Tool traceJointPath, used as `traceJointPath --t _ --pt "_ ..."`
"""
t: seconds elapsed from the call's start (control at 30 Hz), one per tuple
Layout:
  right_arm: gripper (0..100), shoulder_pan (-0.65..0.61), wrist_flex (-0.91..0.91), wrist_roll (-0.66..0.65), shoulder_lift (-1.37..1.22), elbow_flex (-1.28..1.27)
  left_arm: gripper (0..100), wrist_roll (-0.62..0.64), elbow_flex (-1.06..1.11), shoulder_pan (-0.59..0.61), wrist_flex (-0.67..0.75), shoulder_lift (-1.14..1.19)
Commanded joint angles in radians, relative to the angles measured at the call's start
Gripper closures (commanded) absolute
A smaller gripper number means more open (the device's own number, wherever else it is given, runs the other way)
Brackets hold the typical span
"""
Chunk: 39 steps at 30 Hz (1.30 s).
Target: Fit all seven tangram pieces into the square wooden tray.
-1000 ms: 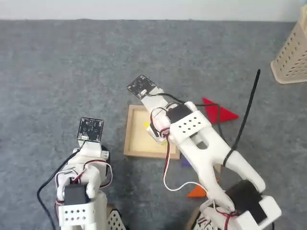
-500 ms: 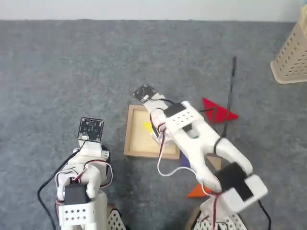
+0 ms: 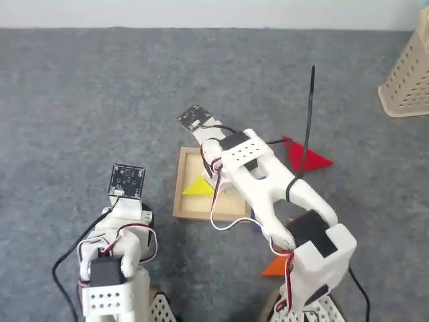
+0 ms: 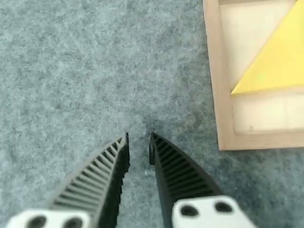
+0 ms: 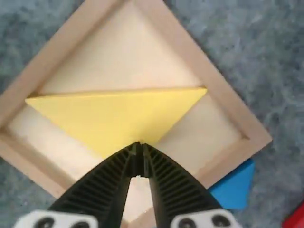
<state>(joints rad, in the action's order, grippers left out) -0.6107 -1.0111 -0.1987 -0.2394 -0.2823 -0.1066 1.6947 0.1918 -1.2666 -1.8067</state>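
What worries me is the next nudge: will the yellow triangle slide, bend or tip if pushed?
Probably stiff: the yellow triangle keeps straight edges and a flat face. It seems to lie flat in the tray, so it should slide rather than roll or tip. The raised rim would likely stop it.

— How's the light your end?
— Bright and soft, I'd say from overhead. My grey mat point(image 3: 80, 87) reads evenly lit; the yellow triangle point(image 4: 280, 61) drops a thin shadow on the tray point(image 4: 213, 71) floor.
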Motion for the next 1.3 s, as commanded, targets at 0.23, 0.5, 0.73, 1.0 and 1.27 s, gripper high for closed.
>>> traceJointPath --t 0.23,0.5,0.73,1.0,1.27 --pt "99.1 0.005 0.216 0.06 0.05 0.037 93 0.008 -0.008 -0.003 0.0 -0.021" --pt "99.1 0.107 0.199 0.078 -0.047 0.034 93 0.008 -0.008 -0.003 0.0 -0.021" --pt "99.2 0.174 0.14 0.173 -0.047 0.04 93 0.008 -0.008 -0.003 0.0 -0.021" --pt "99.2 0.162 0.094 0.219 0.07 0.035 93 0.008 -0.008 -0.003 0.0 -0.021" --pt "89.0 -0.013 0.124 0.117 0.171 0.035 93 0.008 -0.008 -0.003 0.0 -0.021"
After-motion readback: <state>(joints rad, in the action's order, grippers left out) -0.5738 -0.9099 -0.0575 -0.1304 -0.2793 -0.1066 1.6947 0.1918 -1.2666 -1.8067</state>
